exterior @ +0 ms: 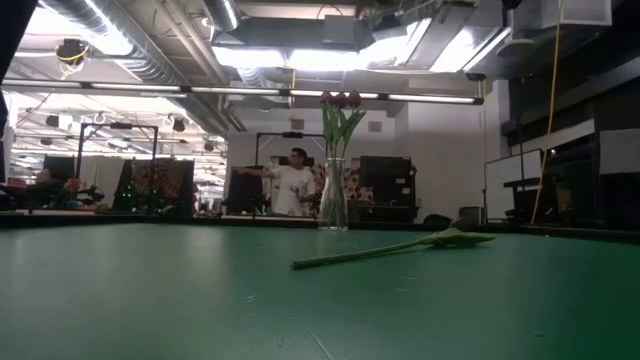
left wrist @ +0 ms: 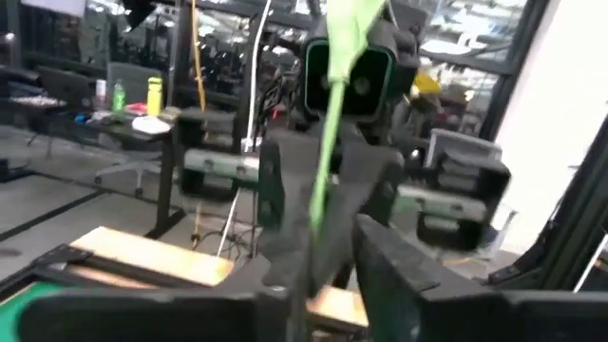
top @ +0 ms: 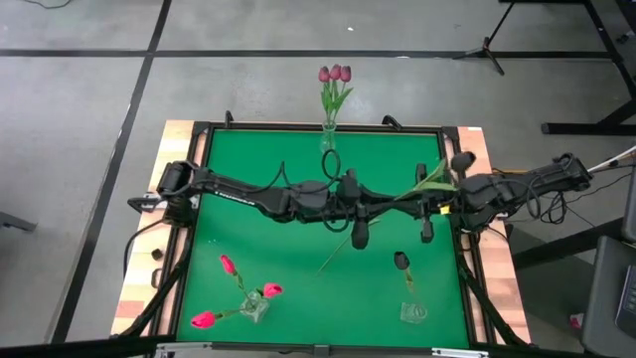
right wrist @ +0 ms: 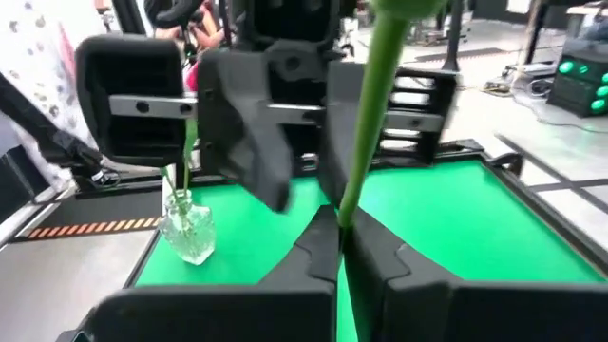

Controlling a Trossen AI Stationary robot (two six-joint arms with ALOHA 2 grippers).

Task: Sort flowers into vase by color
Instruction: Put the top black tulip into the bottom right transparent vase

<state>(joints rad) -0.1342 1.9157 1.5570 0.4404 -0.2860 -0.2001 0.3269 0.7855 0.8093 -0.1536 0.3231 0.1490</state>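
Both arms meet level above the table's middle. My right gripper is shut on a flower's green stem; its dark head shows in the high view. My left gripper faces it, open, with a finger on either side of the same stem. Whether those fingers touch the stem I cannot tell. A second green stem with a leaf lies flat on the green table. Mauve tulips stand in the far vase. My right gripper pinches the green stem between its two fingers. The fingers come level from the table's right side and lie across the stem. The stem rises nearly upright above the fingers, clear of the table. The part below the fingers is hidden by them.
A vase with pink tulips stands near the left front corner. A vase with one dark tulip stands near the right front. A black frame rims the table. A person stands far behind it.
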